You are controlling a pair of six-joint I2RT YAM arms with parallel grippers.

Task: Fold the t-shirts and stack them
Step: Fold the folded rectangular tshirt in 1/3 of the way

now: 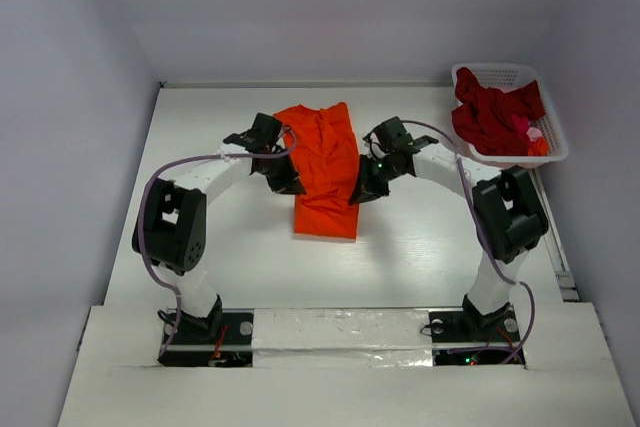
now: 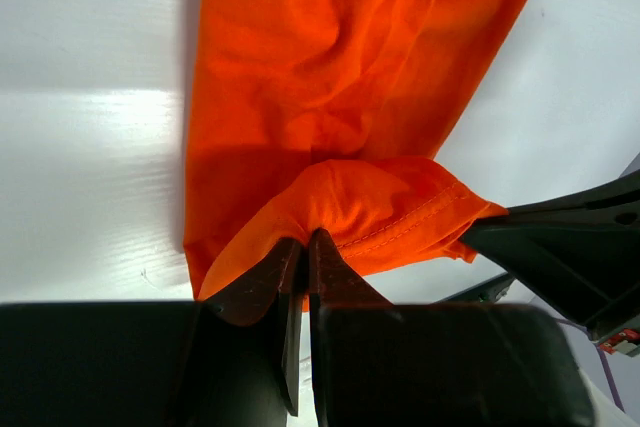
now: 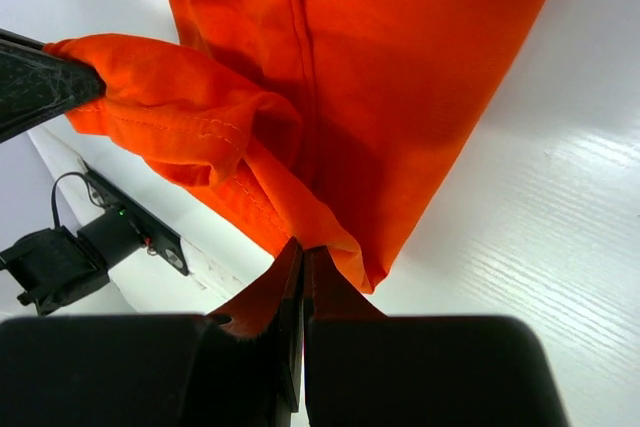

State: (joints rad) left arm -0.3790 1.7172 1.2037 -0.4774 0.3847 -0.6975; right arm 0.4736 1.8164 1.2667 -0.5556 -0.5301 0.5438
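Observation:
The bright orange-red t-shirt (image 1: pixel 325 167) lies as a long folded strip on the white table, between the two arms. My left gripper (image 1: pixel 284 185) is shut on the strip's left edge, and in the left wrist view the cloth (image 2: pixel 340 97) bunches up at the fingertips (image 2: pixel 305 243). My right gripper (image 1: pixel 360 192) is shut on the right edge; the hem (image 3: pixel 300 77) lifts to its tips (image 3: pixel 302 247). Dark crimson t-shirts (image 1: pixel 495 117) with a bit of pink are heaped in the basket at the back right.
The white lattice basket (image 1: pixel 548 152) stands at the table's back right corner, beside the right wall. Walls close in the table on the left, back and right. Cables loop along both arms.

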